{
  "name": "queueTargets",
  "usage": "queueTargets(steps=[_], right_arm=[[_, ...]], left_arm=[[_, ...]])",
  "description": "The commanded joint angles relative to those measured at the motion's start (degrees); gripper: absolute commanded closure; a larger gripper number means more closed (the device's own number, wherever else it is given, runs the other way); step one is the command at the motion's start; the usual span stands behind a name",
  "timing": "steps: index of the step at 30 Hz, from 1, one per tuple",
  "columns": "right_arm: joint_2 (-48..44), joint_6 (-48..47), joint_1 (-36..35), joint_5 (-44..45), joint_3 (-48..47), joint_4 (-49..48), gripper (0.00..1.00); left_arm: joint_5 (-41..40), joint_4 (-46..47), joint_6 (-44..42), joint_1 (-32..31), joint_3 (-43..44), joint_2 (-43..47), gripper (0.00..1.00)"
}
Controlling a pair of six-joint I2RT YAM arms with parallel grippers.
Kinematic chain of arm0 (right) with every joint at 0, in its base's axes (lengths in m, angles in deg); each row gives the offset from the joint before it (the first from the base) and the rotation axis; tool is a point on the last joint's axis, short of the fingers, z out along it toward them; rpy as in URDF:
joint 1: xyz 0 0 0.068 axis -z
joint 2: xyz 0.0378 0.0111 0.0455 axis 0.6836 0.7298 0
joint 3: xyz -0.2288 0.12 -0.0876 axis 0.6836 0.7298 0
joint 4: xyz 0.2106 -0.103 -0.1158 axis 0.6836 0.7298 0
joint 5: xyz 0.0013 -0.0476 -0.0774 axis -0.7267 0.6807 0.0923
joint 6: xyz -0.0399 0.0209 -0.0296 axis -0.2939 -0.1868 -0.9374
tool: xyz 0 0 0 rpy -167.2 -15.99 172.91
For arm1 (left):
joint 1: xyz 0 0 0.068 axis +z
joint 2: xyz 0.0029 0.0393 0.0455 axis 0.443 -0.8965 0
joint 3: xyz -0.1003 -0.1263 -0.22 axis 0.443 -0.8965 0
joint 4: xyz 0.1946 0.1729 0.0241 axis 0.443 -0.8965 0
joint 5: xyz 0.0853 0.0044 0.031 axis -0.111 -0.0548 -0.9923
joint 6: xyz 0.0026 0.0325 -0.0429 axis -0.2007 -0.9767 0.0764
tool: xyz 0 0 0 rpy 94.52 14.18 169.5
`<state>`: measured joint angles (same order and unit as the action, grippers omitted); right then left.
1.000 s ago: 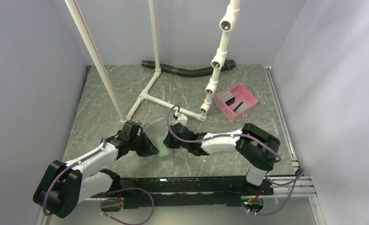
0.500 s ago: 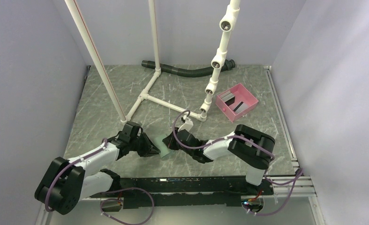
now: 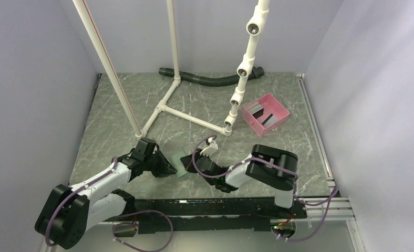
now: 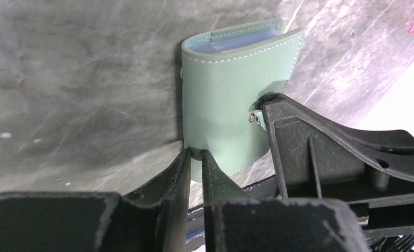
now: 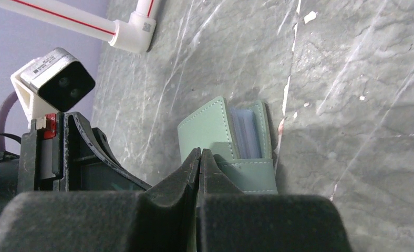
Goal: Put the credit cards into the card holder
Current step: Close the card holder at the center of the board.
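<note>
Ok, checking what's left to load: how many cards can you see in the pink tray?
4: a grey and a black card toward the left of the pink tray, a black and a grey card right of its middle. Others may lie hidden beneath them.

2 white arms (image 3: 102, 181), black joints (image 3: 270, 167), purple cables (image 3: 194, 157)

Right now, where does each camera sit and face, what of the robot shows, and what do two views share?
Top external: above, behind; looks down at the table; left arm, right arm show.
Left wrist: on left arm; faces the card holder; left gripper, right gripper show.
Right wrist: on right arm; faces the card holder; both grippers show.
Shared: the card holder.
</note>
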<state>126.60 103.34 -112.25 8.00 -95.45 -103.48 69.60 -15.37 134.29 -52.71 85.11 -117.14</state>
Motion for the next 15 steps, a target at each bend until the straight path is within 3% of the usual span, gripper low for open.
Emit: queueTargets(steps=[1,7,15], right_arm=[[3.9,-4.8,-6.5,-2.8,1.7,23.9,1.00],[6.9,-9.3,-6.8,0.8,-0.3,27.1,1.00],[11.3,-9.8,-11.2,5.9,-8.3,39.8,1.00]], left_arm=[[-3.7,-0.4,-0.5,-0.2,2.8,2.8,0.83],[-4.8,-1.3,-1.5,-0.2,3.6,2.7,0.83],[-6.4,0.2,-1.8,-0.2,3.1,1.6,0.84]])
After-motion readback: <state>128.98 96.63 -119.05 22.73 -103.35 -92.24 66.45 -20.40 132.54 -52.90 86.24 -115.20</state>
